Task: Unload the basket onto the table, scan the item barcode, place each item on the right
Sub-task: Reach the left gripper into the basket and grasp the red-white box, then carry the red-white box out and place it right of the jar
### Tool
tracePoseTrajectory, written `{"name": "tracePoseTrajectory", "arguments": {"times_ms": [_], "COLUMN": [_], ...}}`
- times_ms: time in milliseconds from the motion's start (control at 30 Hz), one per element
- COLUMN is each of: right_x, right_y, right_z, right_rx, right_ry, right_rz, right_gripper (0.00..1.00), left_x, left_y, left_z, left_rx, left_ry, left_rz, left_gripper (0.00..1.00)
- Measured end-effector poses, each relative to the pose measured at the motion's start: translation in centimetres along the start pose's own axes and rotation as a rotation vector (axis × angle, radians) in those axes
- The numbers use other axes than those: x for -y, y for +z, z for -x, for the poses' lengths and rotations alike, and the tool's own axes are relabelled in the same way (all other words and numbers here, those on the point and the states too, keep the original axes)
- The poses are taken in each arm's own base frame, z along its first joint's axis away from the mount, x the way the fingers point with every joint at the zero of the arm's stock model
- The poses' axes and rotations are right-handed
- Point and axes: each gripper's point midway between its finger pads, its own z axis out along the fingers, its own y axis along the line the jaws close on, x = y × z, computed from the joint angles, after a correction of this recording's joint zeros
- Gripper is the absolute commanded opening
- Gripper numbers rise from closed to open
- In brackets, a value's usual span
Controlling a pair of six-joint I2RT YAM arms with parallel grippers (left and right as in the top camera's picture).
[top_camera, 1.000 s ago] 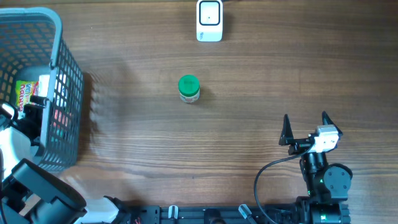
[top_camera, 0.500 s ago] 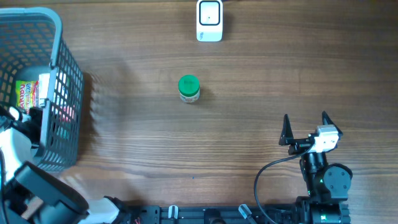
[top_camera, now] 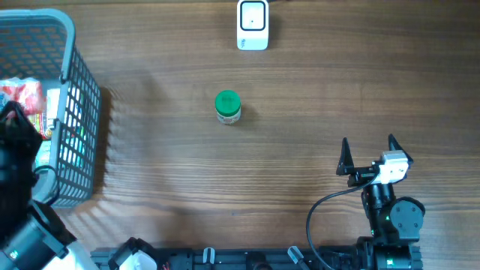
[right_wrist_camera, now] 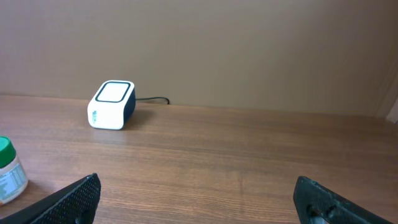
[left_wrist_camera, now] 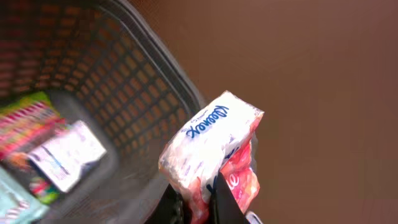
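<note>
Kleenex tissue pack (top_camera: 19,91), red and white, shows from overhead above the grey basket (top_camera: 75,112) at the tabletop's (top_camera: 300,112) left edge. The left arm (top_camera: 15,150), reaching low inside the basket a second ago, now stands higher over it. The scanner (top_camera: 253,25) waits well apart at the far edge, a green-lidded jar (top_camera: 227,106) between them.

Left wrist camera: the left pincer (left_wrist_camera: 199,202), wide a second ago, is clamped on the pack's lower end, lifting it clear of the basket wall while other packets (left_wrist_camera: 62,152) lie on the basket floor below. The pick looks complete; carrying the pack to the scanner comes next.

Right wrist camera: the right pincer (right_wrist_camera: 196,182) is unchanged, spread wide and empty, facing the scanner and jar.
</note>
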Motion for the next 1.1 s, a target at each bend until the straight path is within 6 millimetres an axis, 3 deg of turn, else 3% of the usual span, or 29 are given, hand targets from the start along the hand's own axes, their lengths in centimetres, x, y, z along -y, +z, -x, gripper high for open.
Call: {"name": "tracePoseTrajectory", "arguments": {"times_ms": [100,333,433,500,567,633,700,767,833,933,1033,1100], "right_x": [0.0,0.0,0.0,0.0,0.0,0.0,0.0,0.0,0.0,0.0,0.0,0.0], "right_y": [0.0,0.0,0.0,0.0,0.0,0.0,0.0,0.0,0.0,0.0,0.0,0.0], "right_z": [0.0,0.0,0.0,0.0,0.0,0.0,0.0,0.0,0.0,0.0,0.0,0.0], "right_rx": [0.0,0.0,0.0,0.0,0.0,0.0,0.0,0.0,0.0,0.0,0.0,0.0], "right_ry": [0.0,0.0,0.0,0.0,0.0,0.0,0.0,0.0,0.0,0.0,0.0,0.0], "right_rz": [0.0,0.0,-0.002,-0.002,-0.003,-0.003,-0.003,-0.003,-0.003,-0.003,-0.003,-0.003], "right_gripper": [1.0,1.0,1.0,1.0,1.0,1.0,1.0,1.0,1.0,1.0,1.0,1.0], "left_x": [1.7,9.9,12.7,13.2,14.8,15.4,13.9,11.6,9.1,7.2,5.5,5.5], "left_y": [0.4,0.0,-0.5,-0.4,-1.6,-1.7,-2.3,-2.4,-2.1,-1.8,-1.8,-1.9], "left_z": [-2.1,-15.1,-22.8,-26.7,-34.0,-39.0,-44.8,-49.0,-52.0,-53.8,-55.4,-55.6], "left_rx": [-0.105,-0.561,-0.748,-0.819,-0.954,-1.026,-1.14,-1.219,-1.258,-1.254,-1.242,-1.219], "left_ry": [-0.022,0.081,0.196,0.26,0.363,0.406,0.447,0.465,0.454,0.395,0.326,0.296], "left_rz": [-0.087,-0.35,-0.387,-0.372,-0.416,-0.427,-0.369,-0.28,-0.157,-0.024,0.104,0.132], "left_gripper": [0.04,0.04,0.04,0.04,0.04,0.04,0.04,0.04,0.04,0.06,0.74,0.87]}}
